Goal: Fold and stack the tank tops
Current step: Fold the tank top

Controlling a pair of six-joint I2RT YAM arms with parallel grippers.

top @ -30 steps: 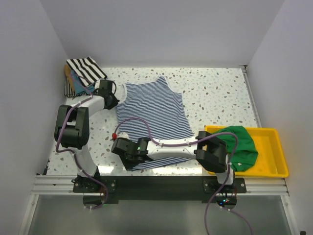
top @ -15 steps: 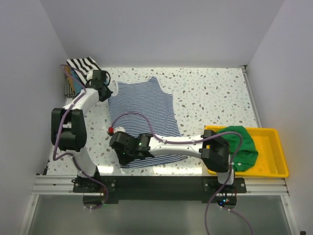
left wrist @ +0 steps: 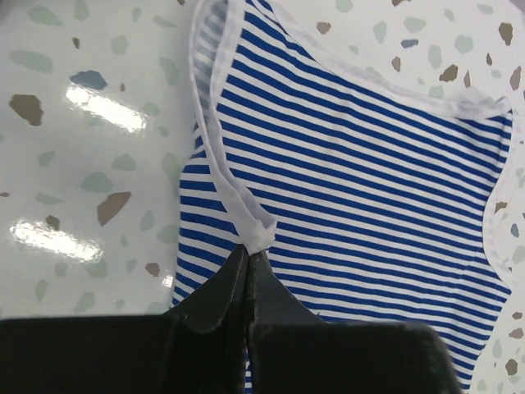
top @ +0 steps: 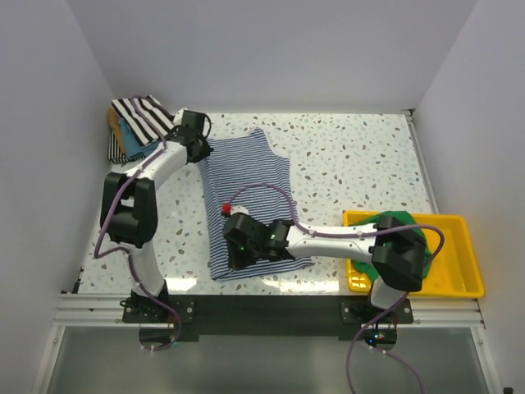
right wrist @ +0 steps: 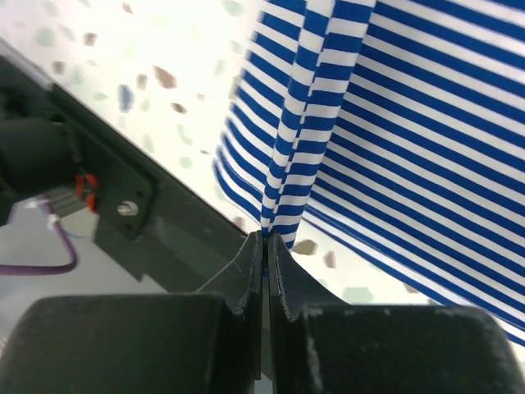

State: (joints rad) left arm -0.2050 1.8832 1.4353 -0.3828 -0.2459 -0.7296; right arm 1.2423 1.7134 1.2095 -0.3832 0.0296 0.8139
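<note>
The blue-and-white striped tank top (top: pixel 250 193) lies on the table, its left side lifted and drawn over itself. My left gripper (top: pixel 202 151) is at its far left corner. In the left wrist view that gripper (left wrist: pixel 248 249) is shut on the white strap edge of the tank top (left wrist: pixel 369 180). My right gripper (top: pixel 234 250) is at the near left part. In the right wrist view it (right wrist: pixel 267 235) is shut on a raised fold of the striped cloth (right wrist: pixel 410 123). A green tank top (top: pixel 408 222) sits in the tray, partly hidden behind the right arm.
The yellow tray (top: pixel 459 279) stands at the near right. A stack of folded tops, with a black-and-white striped one (top: pixel 141 113) uppermost, lies in the far left corner. The black front rail (right wrist: pixel 123 213) of the table is just beside the right gripper.
Both grippers have moved to the right, drawing the striped top's left edge with them. The cloth now looks narrower and lies more to the right.
</note>
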